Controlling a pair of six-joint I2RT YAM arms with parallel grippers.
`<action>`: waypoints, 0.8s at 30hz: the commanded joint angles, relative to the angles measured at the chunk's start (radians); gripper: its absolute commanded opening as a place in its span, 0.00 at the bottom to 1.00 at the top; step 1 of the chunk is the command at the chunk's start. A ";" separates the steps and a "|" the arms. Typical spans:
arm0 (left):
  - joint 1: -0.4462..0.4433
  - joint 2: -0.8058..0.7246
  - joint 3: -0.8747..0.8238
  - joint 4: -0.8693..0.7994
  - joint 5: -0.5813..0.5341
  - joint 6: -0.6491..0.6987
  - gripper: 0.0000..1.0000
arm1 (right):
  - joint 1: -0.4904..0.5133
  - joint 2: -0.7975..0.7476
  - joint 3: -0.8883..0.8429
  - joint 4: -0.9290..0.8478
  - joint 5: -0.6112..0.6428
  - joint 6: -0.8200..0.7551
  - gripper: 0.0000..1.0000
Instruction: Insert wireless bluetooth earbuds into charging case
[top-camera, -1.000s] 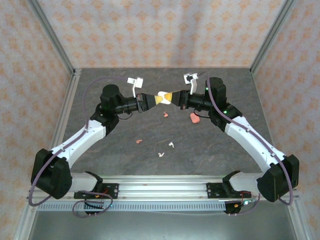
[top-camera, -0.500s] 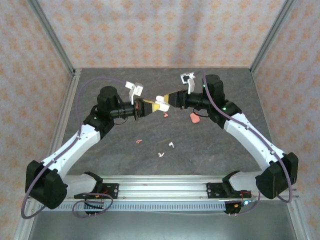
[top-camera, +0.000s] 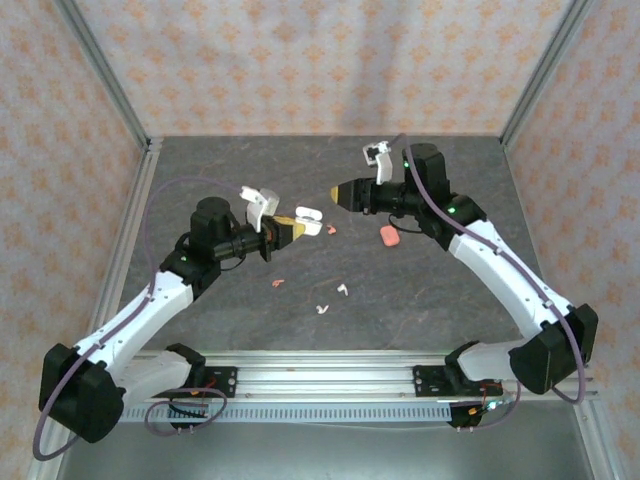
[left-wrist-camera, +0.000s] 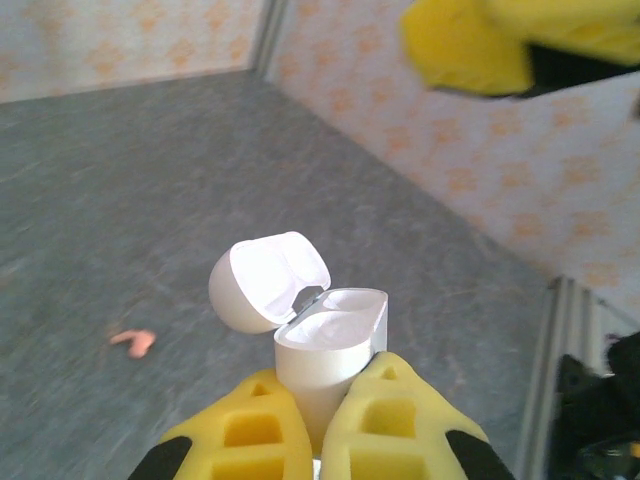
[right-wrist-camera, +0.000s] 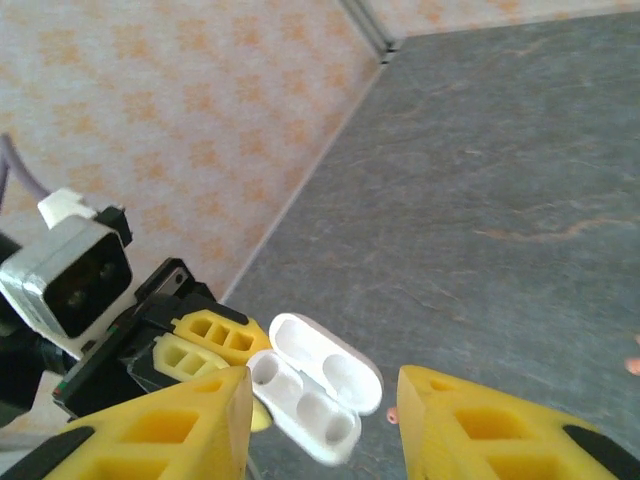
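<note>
**A:** Starting from the left, what's in hand?

**B:** The left tool (top-camera: 284, 229) is clamped on the base of the white charging case (left-wrist-camera: 330, 340). It holds the case above the desk (top-camera: 430, 300) with the lid (left-wrist-camera: 268, 280) flipped open, and both wells look empty.

**A:** And the buds?

**B:** They're all lying on the desk. One coral earbud (top-camera: 279, 283) sits towards the front, two white earbuds (top-camera: 322, 309) (top-camera: 342, 290) lie just right of it, and another coral one (top-camera: 331, 229) is near the case.

**A:** Further right?

**B:** The right tool (top-camera: 338, 192) hangs near the case with its jaws apart and nothing between them. A pink case (top-camera: 388, 236) rests on the desk below it.

**A:** So which step is this?

**B:** I'd say the case is being presented and no bud has been loaded. The next move calls for the right tool to drop to a white earbud, pinch it and carry it stem-first into a well, while the left holds the case level.
</note>
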 joint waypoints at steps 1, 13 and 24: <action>-0.002 -0.044 -0.014 -0.071 -0.231 0.073 0.00 | 0.033 -0.038 0.024 -0.224 0.240 -0.024 0.41; 0.000 -0.247 -0.163 -0.101 -0.543 0.061 0.00 | 0.389 0.101 -0.138 -0.380 0.672 0.030 0.38; 0.000 -0.356 -0.197 -0.197 -0.661 0.052 0.00 | 0.583 0.401 -0.093 -0.326 0.569 -0.066 0.49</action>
